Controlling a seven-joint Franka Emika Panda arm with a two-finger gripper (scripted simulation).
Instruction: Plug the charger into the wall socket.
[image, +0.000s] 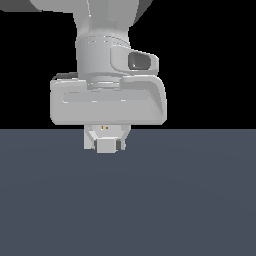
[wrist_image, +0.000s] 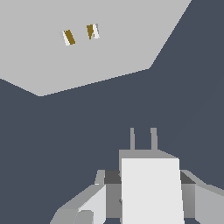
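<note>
We hold the charger (wrist_image: 151, 188) clamped between the fingers of our gripper (image: 104, 146), its two grey prongs (wrist_image: 142, 139) pointing toward the wall socket (wrist_image: 87, 52), which stands apart ahead; the prongs are not yet lined up with its two gold-brown holes (wrist_image: 80, 35). We see no brand, label or writing anywhere.

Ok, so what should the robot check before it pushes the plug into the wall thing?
1. Hand holding the charger: ok, fingers sit against its sides.
2. Prongs point toward the socket: ok.
3. Prongs lined up with the two holes: not ok, the holes sit off to one side in the wrist view.
4. Prongs already in: not ok, a gap remains.
5. Path between them clear: ok.
</note>
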